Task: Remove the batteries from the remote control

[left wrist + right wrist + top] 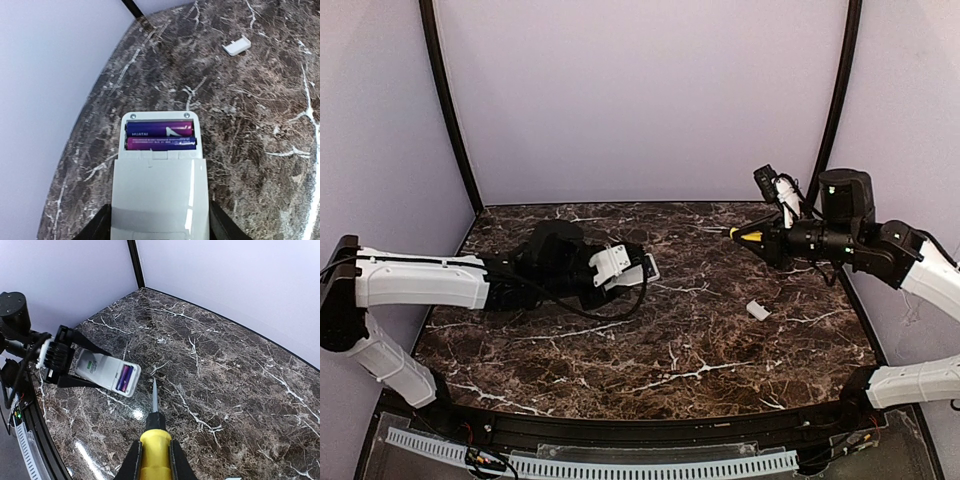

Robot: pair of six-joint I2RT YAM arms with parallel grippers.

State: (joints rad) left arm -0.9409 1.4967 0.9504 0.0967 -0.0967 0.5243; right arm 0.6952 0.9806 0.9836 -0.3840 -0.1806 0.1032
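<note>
My left gripper (610, 272) is shut on the white remote control (159, 195), back side up, held over the left middle of the table. Its battery bay is open at the far end, and two purple batteries (160, 136) lie side by side inside. The remote (107, 372) and its batteries (125, 376) also show in the right wrist view. My right gripper (155, 457) is shut on a yellow-handled screwdriver (154, 437), its blade pointing toward the remote's open end from a short way off. In the top view the screwdriver (748, 236) is held high at the right.
The small white cover piece (758, 310) lies on the dark marble table right of centre; it also shows in the left wrist view (236, 46). Pale walls and black corner posts (450, 110) close in the back and sides.
</note>
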